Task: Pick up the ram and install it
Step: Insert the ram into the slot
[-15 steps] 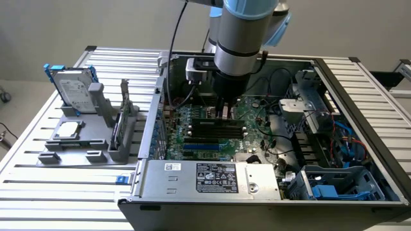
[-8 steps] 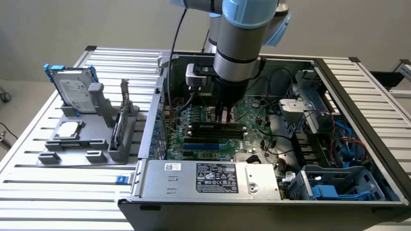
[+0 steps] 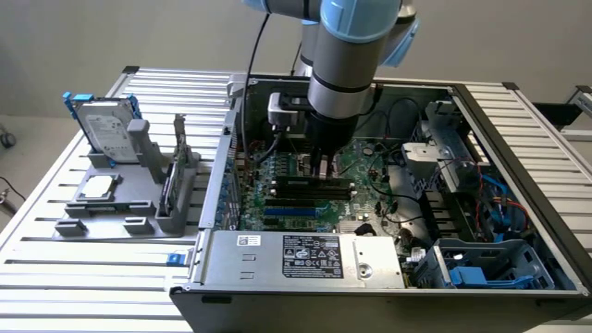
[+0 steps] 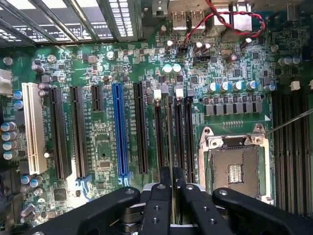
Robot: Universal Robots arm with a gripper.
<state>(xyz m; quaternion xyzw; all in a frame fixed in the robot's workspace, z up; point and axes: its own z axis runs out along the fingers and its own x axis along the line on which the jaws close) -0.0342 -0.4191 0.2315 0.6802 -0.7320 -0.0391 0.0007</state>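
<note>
One slatted metal counter (image 3: 55, 277) carries everything. On it lies an open computer case (image 3: 545, 208), its side off and its inside facing up. The robot arm (image 3: 347, 55) comes straight down into the case from above.

At the near edge of the case sits a silver power supply (image 3: 296, 260). Behind it lies the green motherboard (image 3: 287, 208) (image 4: 102, 73), with a row of black slots, one blue slot (image 4: 118, 132), one white slot (image 4: 32, 127) and an open processor socket (image 4: 234, 169).

On the counter at the exterior view's left, apart from the case, stands a grey fixture (image 3: 102, 222). It holds a silver hard drive (image 3: 107, 132) with blue rails upright, a tall card (image 3: 176, 173) with a metal bracket on edge, and a square processor chip (image 3: 100, 187) lying flat.

The tool (image 3: 321, 170) (image 4: 171, 176) hangs low over the memory slots near the middle of the board. Its black fingers (image 4: 159, 196) are drawn almost together, pinching a thin board between their tips.

That board is the ram (image 3: 310, 184) (image 4: 168, 132). The wrist view shows it edge-on as a narrow dark strip, running parallel to the black memory slots and lying between two of them. It sits down at the slots, but whether it is pressed home cannot be told.
</note>
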